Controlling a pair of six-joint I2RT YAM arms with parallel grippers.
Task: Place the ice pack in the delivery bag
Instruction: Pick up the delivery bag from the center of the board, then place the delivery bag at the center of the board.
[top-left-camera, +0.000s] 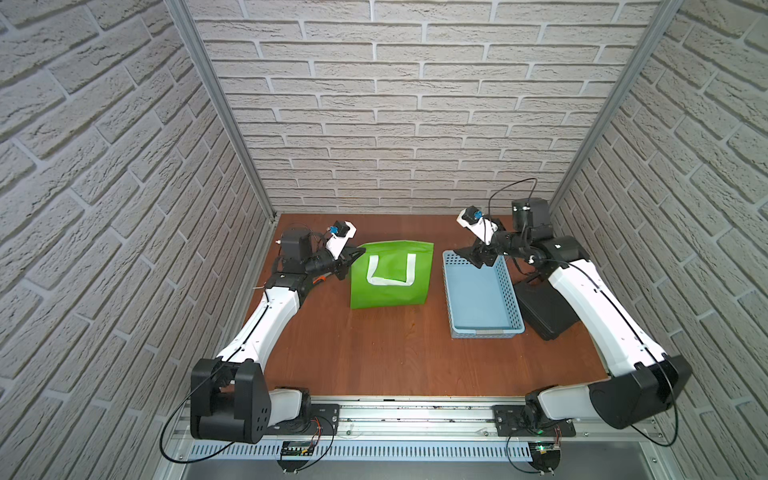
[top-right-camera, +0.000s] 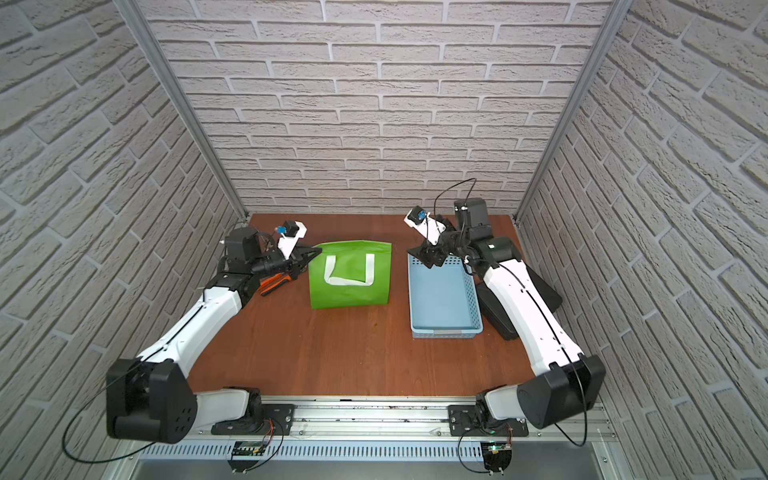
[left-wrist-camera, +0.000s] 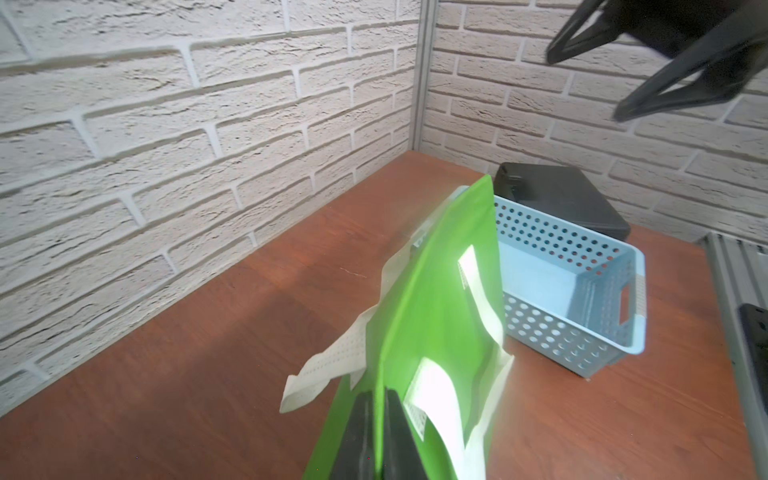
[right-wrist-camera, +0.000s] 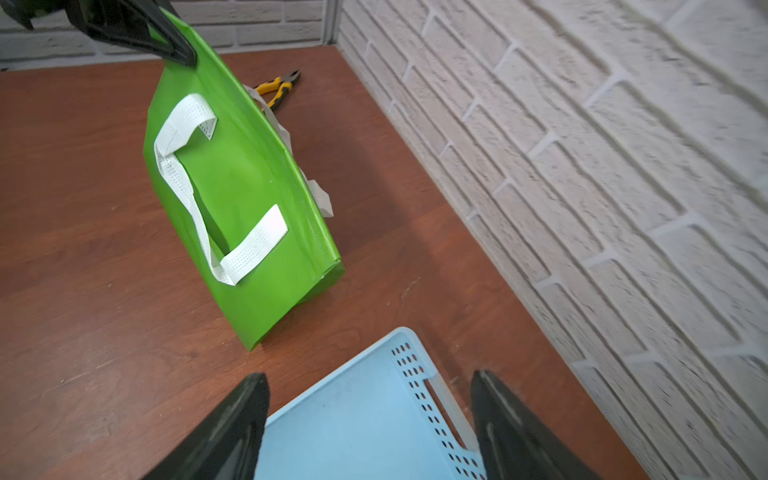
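Three walls (top-left-camera: 415, 104) stand around the table. They all look like pale grey-white bricks with lighter lines between them. A thin grey metal post (top-left-camera: 222, 108) runs up each back corner, where the walls meet. The table (top-left-camera: 395, 353) is flat and made of reddish-brown wood with a faint grain. A silver metal rail (top-left-camera: 415, 411) lies along its front edge. In front of that is a grey strip (top-left-camera: 395, 449) with many small slots. The light is bright and even, with soft shadows on the wood.

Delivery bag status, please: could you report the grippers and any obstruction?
Left gripper shut on delivery bag, top corner. Right gripper open over blue basket. Ice pack not in view. Bag mouth flat.
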